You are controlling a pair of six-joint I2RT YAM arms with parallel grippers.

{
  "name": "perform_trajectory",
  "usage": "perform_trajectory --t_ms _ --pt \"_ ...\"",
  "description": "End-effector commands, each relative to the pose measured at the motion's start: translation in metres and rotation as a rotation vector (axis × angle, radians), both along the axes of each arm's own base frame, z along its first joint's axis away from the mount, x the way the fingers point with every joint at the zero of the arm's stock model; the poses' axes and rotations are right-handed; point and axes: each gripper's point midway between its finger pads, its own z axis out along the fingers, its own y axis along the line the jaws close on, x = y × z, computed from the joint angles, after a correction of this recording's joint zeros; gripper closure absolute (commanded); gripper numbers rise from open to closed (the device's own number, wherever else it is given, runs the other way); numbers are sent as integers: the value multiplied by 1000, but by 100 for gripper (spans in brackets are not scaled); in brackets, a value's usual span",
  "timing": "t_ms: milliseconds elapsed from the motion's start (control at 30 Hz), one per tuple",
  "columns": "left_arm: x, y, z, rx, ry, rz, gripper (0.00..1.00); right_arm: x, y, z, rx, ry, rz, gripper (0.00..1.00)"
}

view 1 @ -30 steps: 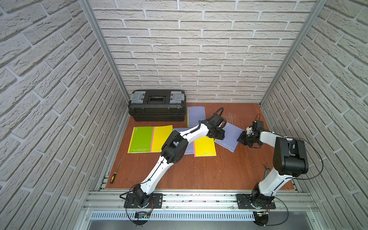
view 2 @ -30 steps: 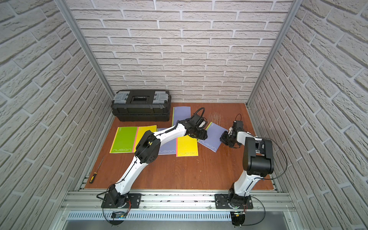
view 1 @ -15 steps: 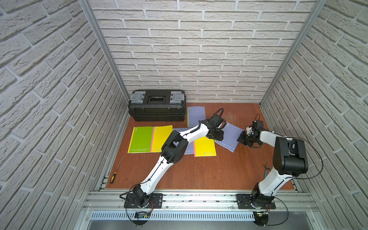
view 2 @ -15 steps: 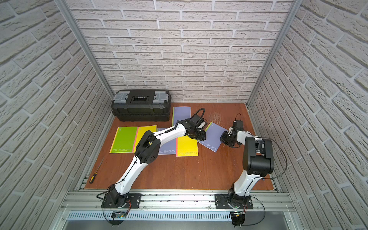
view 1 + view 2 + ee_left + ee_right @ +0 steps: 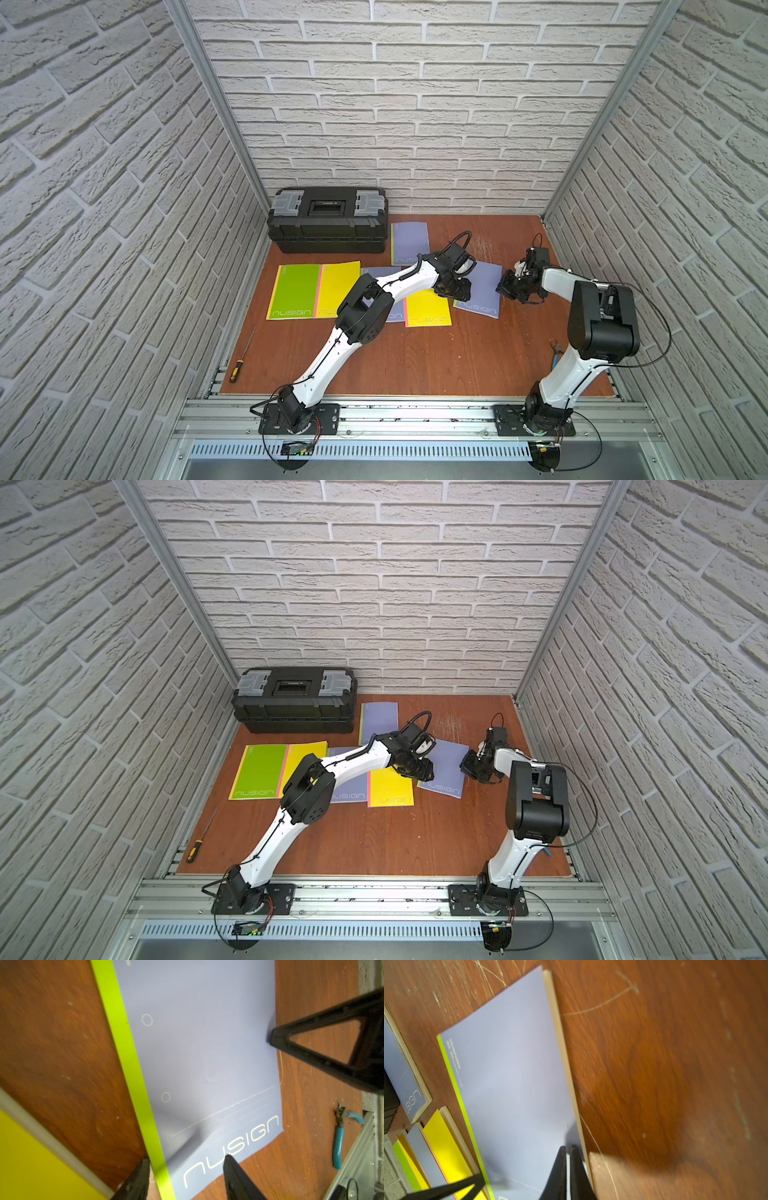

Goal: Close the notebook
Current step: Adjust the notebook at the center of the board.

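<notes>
Left gripper point(image 5: 187, 1160) sat low over the lilac notebook point(image 5: 207, 1043) with its jaws apart and nothing clamped. One fingertip point(image 5: 141, 1169) was off the lime spine side over bare wood, the other over the printed logo. Right gripper point(image 5: 568, 1148) was pinched fully together on nothing, tips down at the cover right by the page edge, looked like touching. So the notebook lay flat on the table point(image 5: 415, 357) between the two grippers, cover up, looking closed. Yellow notebook point(image 5: 426, 309) lay just beside the left gripper, and the teal pliers point(image 5: 338, 1136) were well apart from both.
</notes>
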Motion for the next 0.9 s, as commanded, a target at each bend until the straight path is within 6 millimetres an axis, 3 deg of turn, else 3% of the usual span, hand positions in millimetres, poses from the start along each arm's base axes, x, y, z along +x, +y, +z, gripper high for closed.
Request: perform_trajectory --t_ms 0,333,867 --pt "-16 -4 27 -34 -1 -24 43 -14 0 -18 -18 78 11 91" --pt "-30 4 38 -50 -3 -5 43 -12 10 -19 -15 75 33 91" --pt "-27 0 20 -41 12 9 43 -3 23 -26 -19 84 58 91"
